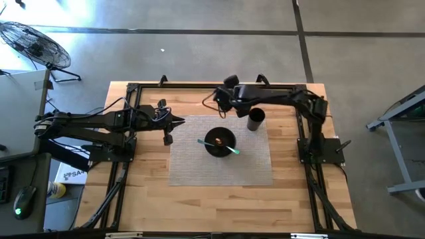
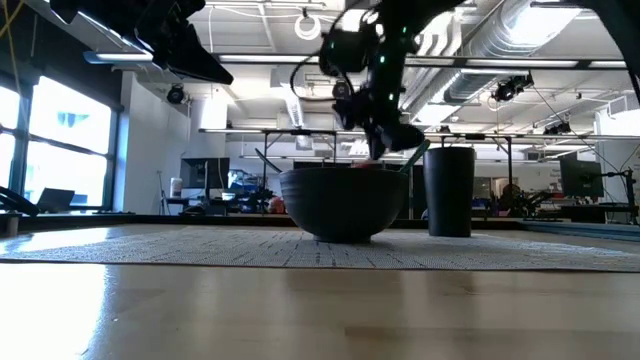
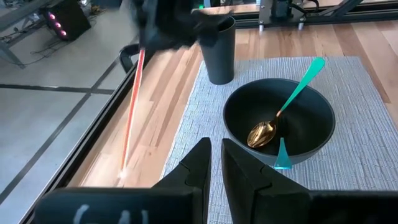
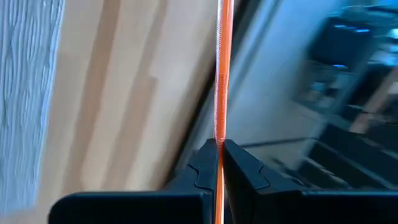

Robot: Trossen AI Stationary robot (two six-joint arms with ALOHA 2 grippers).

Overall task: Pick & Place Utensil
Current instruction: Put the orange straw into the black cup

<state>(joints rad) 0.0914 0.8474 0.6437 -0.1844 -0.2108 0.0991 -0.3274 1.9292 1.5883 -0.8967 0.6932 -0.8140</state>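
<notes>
A thin orange utensil (image 4: pixel 220 93) is in my right gripper (image 4: pixel 219 144), which is shut on it above the table's far side, beyond the black cup (image 1: pixel 255 119). In the left wrist view the orange utensil (image 3: pixel 132 106) slants down from that gripper (image 3: pixel 163 28) over the bare wood. The black bowl (image 1: pixel 219 142) sits on the grey placemat (image 1: pixel 192 166) and holds a gold spoon with a teal handle (image 3: pixel 292 93) leaning on its rim, and a second teal piece (image 3: pixel 282 155). My left gripper (image 3: pixel 216 158) hovers shut left of the bowl. My right gripper pinches the orange utensil's thin handle (image 4: pixel 219 134) between its two fingers, which lie along it. The rest of the utensil runs straight out ahead of the fingertips and slants downward. Whether its far end (image 3: pixel 122 171) touches the wood cannot be told.
The black cup (image 3: pixel 217 50) stands upright at the placemat's far edge, close to my right gripper. Black frame rails (image 1: pixel 199 85) run along the table's far edge. Bare wood (image 1: pixel 219 206) lies on the near side of the placemat.
</notes>
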